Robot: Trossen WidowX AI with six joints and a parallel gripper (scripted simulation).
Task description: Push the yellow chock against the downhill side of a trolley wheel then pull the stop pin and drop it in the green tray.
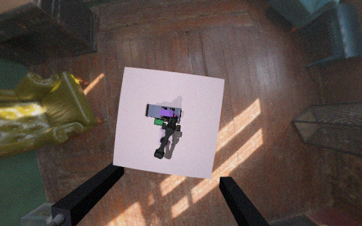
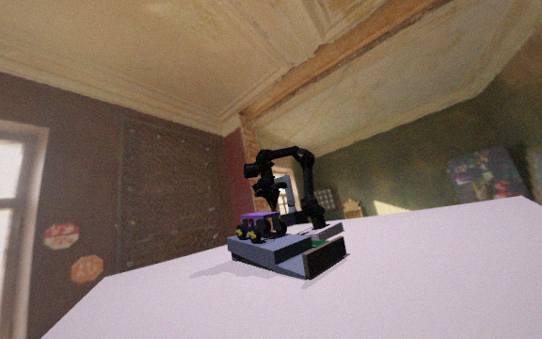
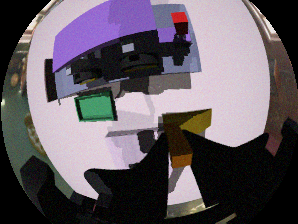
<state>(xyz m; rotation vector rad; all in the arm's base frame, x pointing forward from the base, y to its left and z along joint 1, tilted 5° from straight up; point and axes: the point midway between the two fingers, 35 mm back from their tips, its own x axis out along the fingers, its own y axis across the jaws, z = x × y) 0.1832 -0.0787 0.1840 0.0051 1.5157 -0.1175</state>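
My gripper (image 3: 173,135) (image 2: 274,209) is shut on the yellow chock (image 3: 199,120), by its orange handle. The chock is held in the air and shows beyond my fingertips in the wrist view, on the tray's side of the ramp. The trolley (image 1: 167,113) (image 2: 260,215) (image 3: 107,32), with a purple top and black wheels, stands on the grey-blue ramp (image 1: 153,110) (image 2: 251,250) (image 3: 194,59). The red-headed stop pin (image 1: 175,116) (image 3: 179,18) stands at the trolley's uphill end. No chock shows at the visible wheels; the far wheels are hidden in the wrist view.
The green tray (image 1: 159,122) (image 2: 318,243) (image 3: 96,106) lies beside the ramp, on the arm base's side. A dark end board (image 2: 325,258) (image 3: 50,80) stands at the ramp's low end. The arm reaches over the white table (image 1: 143,85) from its base (image 1: 159,153).
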